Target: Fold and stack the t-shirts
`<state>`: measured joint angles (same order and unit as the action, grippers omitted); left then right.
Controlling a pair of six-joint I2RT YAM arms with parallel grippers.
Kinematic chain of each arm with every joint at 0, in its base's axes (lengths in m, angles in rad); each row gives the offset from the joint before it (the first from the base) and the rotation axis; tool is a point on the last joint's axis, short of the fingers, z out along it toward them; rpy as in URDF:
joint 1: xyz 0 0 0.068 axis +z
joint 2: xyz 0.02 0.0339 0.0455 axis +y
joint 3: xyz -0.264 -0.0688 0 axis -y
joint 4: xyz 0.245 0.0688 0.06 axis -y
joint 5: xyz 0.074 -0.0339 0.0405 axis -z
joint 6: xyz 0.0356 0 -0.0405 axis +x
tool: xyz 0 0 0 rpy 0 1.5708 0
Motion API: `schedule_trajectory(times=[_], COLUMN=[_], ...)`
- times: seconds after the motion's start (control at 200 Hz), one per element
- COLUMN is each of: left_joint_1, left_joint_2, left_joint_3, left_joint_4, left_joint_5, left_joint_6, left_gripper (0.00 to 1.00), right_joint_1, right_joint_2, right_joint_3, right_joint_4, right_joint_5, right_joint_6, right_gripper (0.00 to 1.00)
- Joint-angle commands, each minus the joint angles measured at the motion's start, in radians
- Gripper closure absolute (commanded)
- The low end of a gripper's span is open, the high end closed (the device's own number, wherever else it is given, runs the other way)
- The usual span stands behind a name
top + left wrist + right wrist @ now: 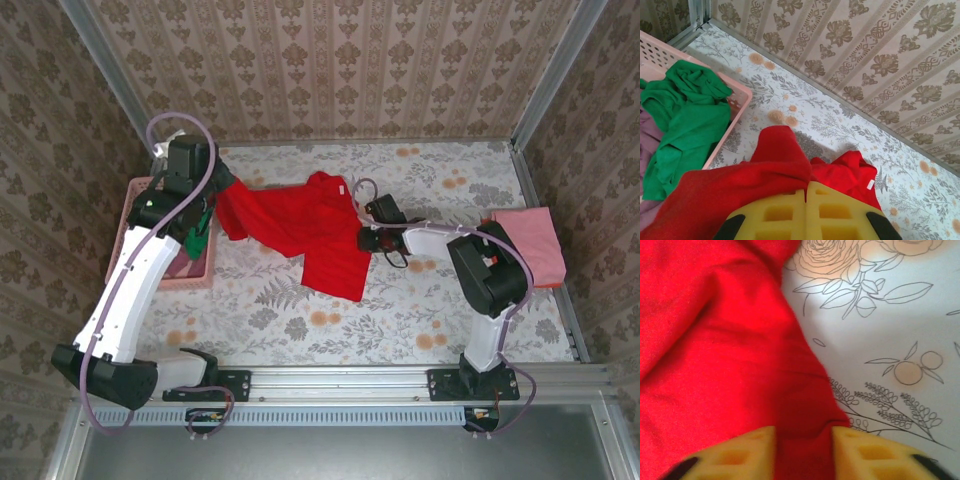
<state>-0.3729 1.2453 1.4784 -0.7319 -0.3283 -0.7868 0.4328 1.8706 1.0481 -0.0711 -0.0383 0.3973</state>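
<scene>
One white tag [870,184] (print unreadable) on the red t-shirt [837,172]

table [420,310] as reference: topped with white cloth, grey fern and orange flower print, lying flat. soft even light across it. behind the table and on both sides, walls [330,70] papered in beige-brown damask stripes, running straight down to the tabletop. thin grey metal strip [805,78] along the table's far edge at the wall foot. bare aluminium posts [100,60] rising from the table's far corners, splaying outward in the top view. slotted aluminium rail [350,385] along the table's near edge. in front of the table, past the rail, dull grey surface [330,450].
</scene>
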Motion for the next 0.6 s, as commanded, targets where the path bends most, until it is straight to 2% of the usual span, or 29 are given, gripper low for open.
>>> schedule_trajectory(times=[0.0,0.02,0.18,0.315,0.465,0.595], left_joint_1=[0.026,0.03,0.065,0.075,0.089,0.112], left_joint_2=[-0.037,-0.038,-0.034,0.005,0.083,0.173], left_joint_3=[-0.019,-0.021,-0.008,0.073,0.24,0.436], left_joint_4=[0.016,0.015,0.021,0.034,0.036,0.031], left_joint_5=[0.023,0.028,0.063,0.085,0.132,0.182], left_joint_6=[-0.01,-0.009,0.002,0.021,0.051,0.07], left_gripper=[1.0,1.0,1.0,1.0,1.0,1.0], right_joint_1=[-0.027,-0.034,-0.101,-0.142,-0.21,-0.274], right_joint_2=[0.016,0.004,-0.167,-0.356,-0.548,-0.624], right_joint_3=[0.029,0.029,0.031,0.043,0.087,0.212], right_joint_4=[0.024,0.023,0.018,-0.024,-0.076,-0.135], right_joint_5=[-0.064,-0.06,-0.065,-0.04,-0.046,-0.082], right_joint_6=[0.024,0.022,0.004,-0.026,-0.011,-0.022], right_gripper=[0.95,1.0,1.0,1.0,1.0,1.0])
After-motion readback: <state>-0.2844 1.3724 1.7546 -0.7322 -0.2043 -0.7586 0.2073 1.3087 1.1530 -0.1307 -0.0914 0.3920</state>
